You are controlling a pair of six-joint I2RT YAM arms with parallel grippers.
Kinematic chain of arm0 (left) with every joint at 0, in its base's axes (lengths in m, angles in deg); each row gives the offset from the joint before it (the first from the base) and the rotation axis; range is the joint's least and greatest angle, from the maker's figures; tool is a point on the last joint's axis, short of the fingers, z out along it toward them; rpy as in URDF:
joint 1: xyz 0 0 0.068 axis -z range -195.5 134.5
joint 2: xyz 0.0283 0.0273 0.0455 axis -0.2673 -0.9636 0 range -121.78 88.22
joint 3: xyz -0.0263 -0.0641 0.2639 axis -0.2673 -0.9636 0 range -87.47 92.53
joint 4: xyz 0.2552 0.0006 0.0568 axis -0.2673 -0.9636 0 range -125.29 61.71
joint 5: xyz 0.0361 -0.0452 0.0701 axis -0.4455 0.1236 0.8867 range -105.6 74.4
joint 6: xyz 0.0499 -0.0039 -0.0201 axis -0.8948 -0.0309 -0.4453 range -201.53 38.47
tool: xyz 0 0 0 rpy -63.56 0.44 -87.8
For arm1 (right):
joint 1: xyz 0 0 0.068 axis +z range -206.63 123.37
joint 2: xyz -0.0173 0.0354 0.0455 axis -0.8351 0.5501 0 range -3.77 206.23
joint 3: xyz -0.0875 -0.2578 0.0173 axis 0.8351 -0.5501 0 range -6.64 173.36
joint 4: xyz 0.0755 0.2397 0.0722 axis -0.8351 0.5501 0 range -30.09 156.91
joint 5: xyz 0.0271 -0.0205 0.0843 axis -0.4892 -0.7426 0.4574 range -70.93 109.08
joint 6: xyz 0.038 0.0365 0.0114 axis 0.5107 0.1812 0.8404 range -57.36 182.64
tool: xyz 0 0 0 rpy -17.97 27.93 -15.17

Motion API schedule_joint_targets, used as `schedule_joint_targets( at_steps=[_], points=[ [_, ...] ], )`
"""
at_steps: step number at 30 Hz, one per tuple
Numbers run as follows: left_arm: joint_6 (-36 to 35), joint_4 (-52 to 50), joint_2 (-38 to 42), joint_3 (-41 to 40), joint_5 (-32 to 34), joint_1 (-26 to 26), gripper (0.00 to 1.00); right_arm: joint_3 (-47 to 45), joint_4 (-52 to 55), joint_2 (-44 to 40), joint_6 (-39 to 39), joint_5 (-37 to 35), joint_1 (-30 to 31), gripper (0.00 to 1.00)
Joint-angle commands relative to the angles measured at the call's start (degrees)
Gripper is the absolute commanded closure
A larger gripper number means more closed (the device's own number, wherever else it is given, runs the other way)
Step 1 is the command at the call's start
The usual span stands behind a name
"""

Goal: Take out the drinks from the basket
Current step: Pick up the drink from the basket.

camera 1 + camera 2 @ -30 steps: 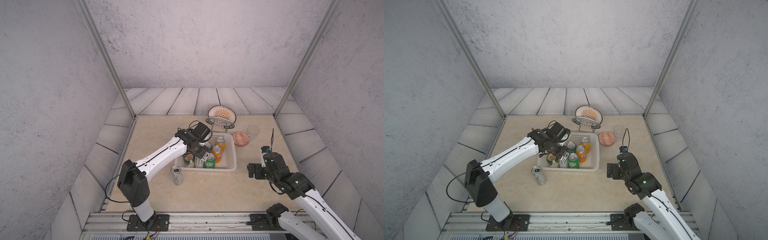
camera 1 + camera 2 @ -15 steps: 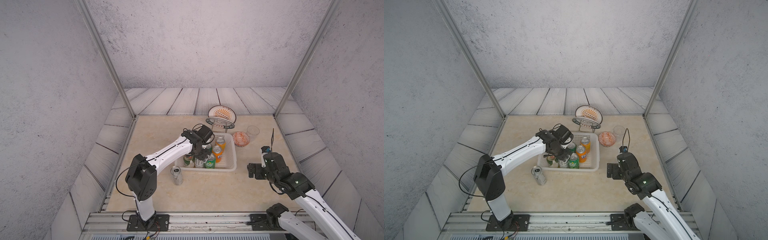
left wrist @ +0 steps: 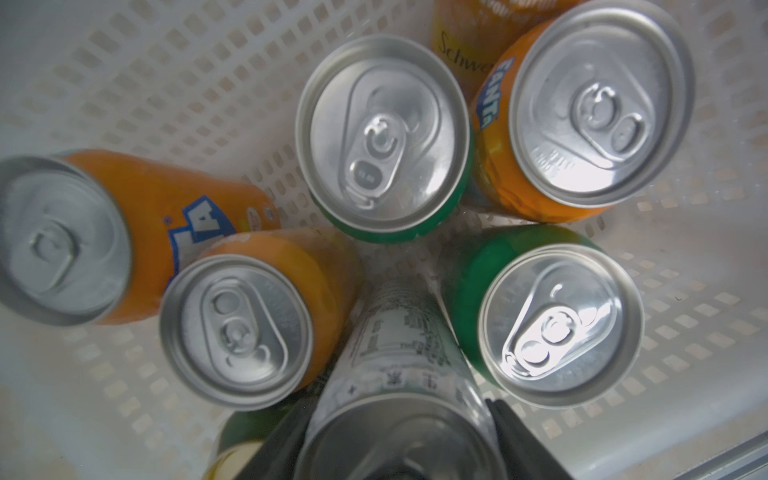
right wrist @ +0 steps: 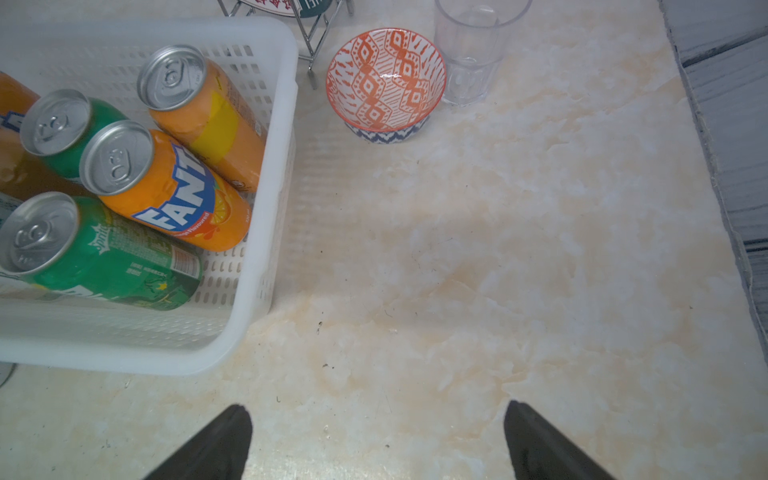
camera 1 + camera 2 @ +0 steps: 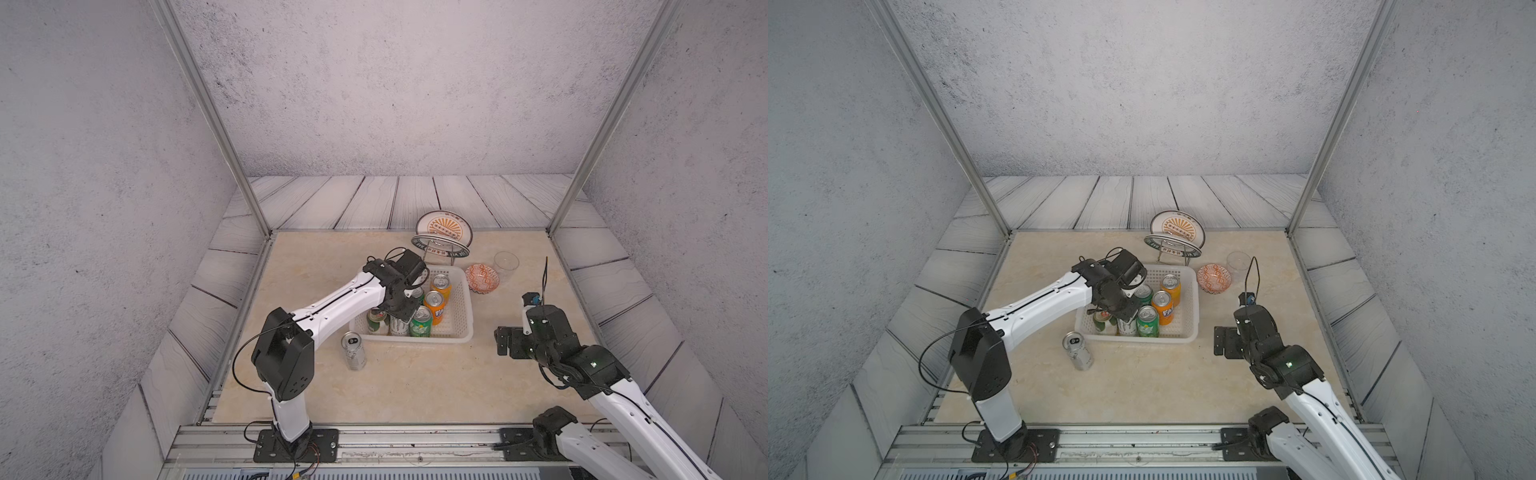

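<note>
The white basket (image 5: 468,299) (image 5: 1192,309) holds several upright drinks: orange cans (image 5: 434,306) (image 4: 166,187), green cans (image 5: 420,326) (image 3: 382,133) and a slim silver-white can (image 5: 400,327) (image 3: 399,374). My left gripper (image 5: 401,309) (image 3: 399,419) reaches down into the basket's near left part. It is shut on the slim silver-white can, with a black finger (image 3: 519,440) on each side of its top. Another slim silver can (image 5: 353,351) (image 5: 1077,351) stands on the table outside the basket's front left corner. My right gripper (image 5: 505,340) (image 4: 376,436) hovers open over bare table right of the basket.
A wire rack with plates (image 5: 442,237) stands just behind the basket. A red-patterned bowl (image 5: 482,277) (image 4: 386,83) and a clear glass cup (image 5: 506,262) (image 4: 473,50) sit at the basket's back right. Metal frame posts rise at the table's back corners.
My left gripper has come down over the slim silver-white can in the basket and closed on it. The right arm has not moved.
</note>
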Motion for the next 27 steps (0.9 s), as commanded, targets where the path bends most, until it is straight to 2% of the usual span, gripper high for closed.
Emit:
schedule_joint_targets(
  at_steps=[1, 16, 27],
  points=[
    [-0.55, -1.23, 1.33, 2.37, -1.07, 0.18, 0.40, -0.50, 0.63, -0.68, 0.33, -1.06, -0.12, 0.01],
    [0.26, -6.31, 9.25, 7.85, 0.43, 0.48, 0.42, -0.39, 0.24, -0.26, 0.07, -1.14, -0.14, 0.00],
    [0.32, -11.11, 15.25, 15.02, 5.02, 4.46, 0.42, -0.19, 0.11, 0.12, -0.12, -1.16, -0.18, 0.01]
  ],
)
